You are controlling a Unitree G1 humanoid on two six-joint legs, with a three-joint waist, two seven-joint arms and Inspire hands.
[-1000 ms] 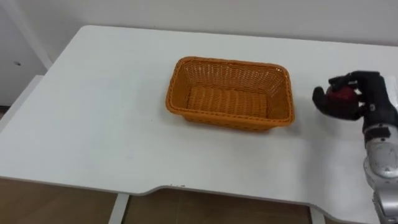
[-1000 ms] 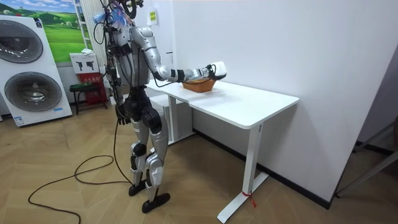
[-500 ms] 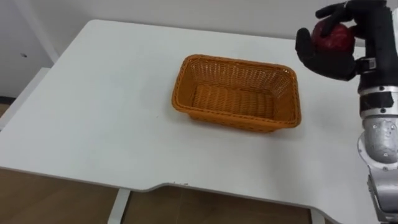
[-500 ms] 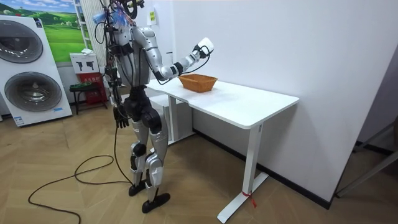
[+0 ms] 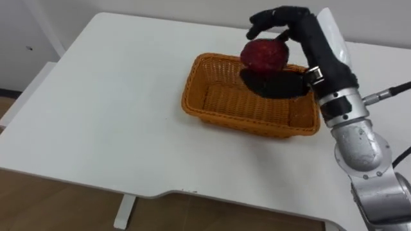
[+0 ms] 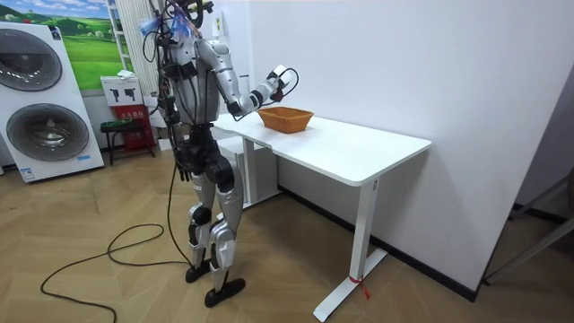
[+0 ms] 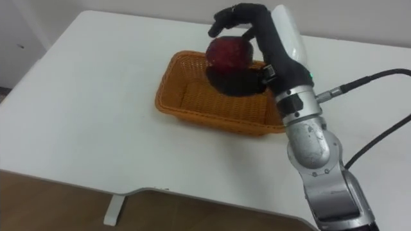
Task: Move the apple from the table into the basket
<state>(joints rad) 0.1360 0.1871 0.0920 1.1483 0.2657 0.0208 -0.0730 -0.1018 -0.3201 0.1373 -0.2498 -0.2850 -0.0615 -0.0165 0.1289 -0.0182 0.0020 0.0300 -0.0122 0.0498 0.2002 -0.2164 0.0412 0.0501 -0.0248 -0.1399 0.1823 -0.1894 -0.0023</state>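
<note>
White table (image 5: 115, 96) bears the basket (image 5: 247, 123); right hand (image 5: 292, 77) clasps round apple (image 5: 263, 55) above.

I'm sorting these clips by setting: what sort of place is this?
Probably a mock home or laundry-style test room: washing machines stand against a wall, the floor is wood, and a white table carries a basket over which the right hand holds an apple.
</note>
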